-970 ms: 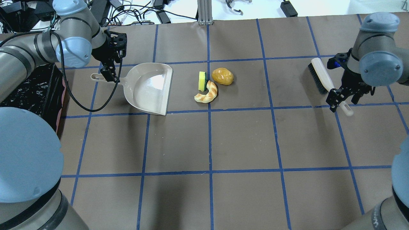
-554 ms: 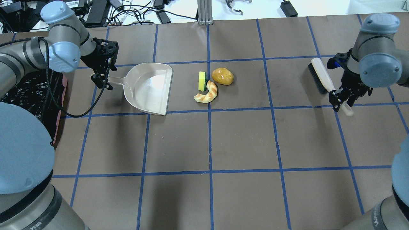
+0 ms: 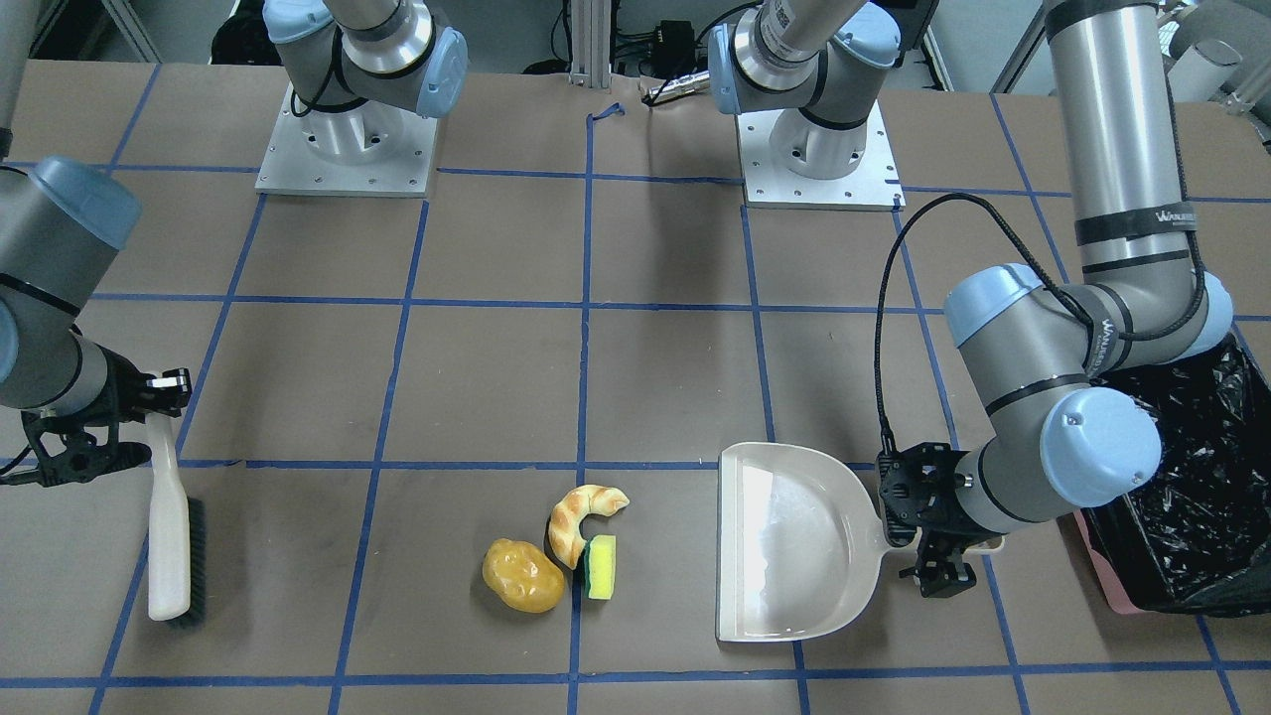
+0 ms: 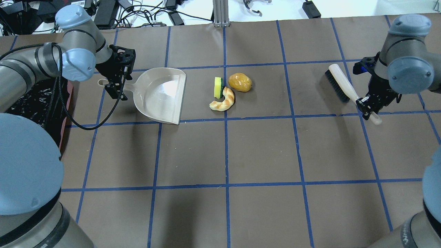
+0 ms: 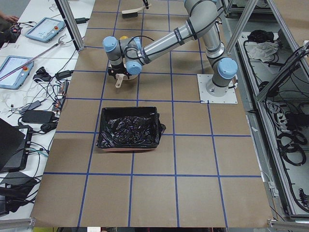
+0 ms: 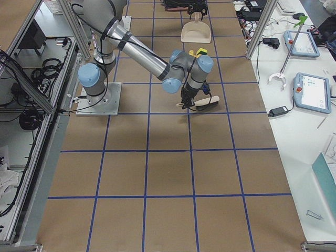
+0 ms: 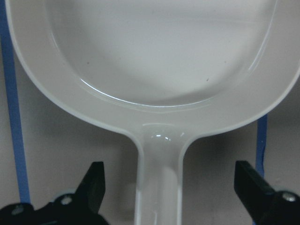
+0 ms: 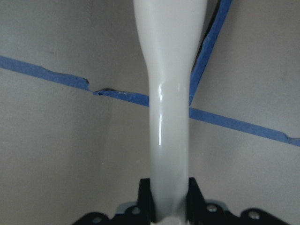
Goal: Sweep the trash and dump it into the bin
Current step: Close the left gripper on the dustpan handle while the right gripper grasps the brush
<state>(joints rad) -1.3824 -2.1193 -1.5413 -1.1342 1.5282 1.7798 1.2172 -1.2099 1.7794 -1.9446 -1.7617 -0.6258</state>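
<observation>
The trash lies together mid-table: a potato-like lump (image 4: 240,82), a croissant (image 4: 223,100) and a yellow-green sponge (image 4: 217,87). A beige dustpan (image 4: 162,94) lies left of them, mouth toward them. My left gripper (image 4: 115,88) is open, and its fingers (image 7: 96,183) straddle the dustpan handle (image 7: 159,187) without touching it. My right gripper (image 4: 367,105) is shut on the white handle (image 8: 168,117) of a brush (image 4: 339,82) at the far right. The bin (image 3: 1182,477), lined with a black bag, stands on the table beside my left arm.
The brown table has a grid of blue tape lines (image 4: 225,151). Cables and power bricks (image 4: 137,13) lie beyond the far edge. The arm bases (image 3: 348,149) stand on metal plates on the robot's side of the table.
My right gripper has closed on the brush handle, and the brush head has shifted slightly left. My left gripper has moved along the dustpan handle and stays open.
</observation>
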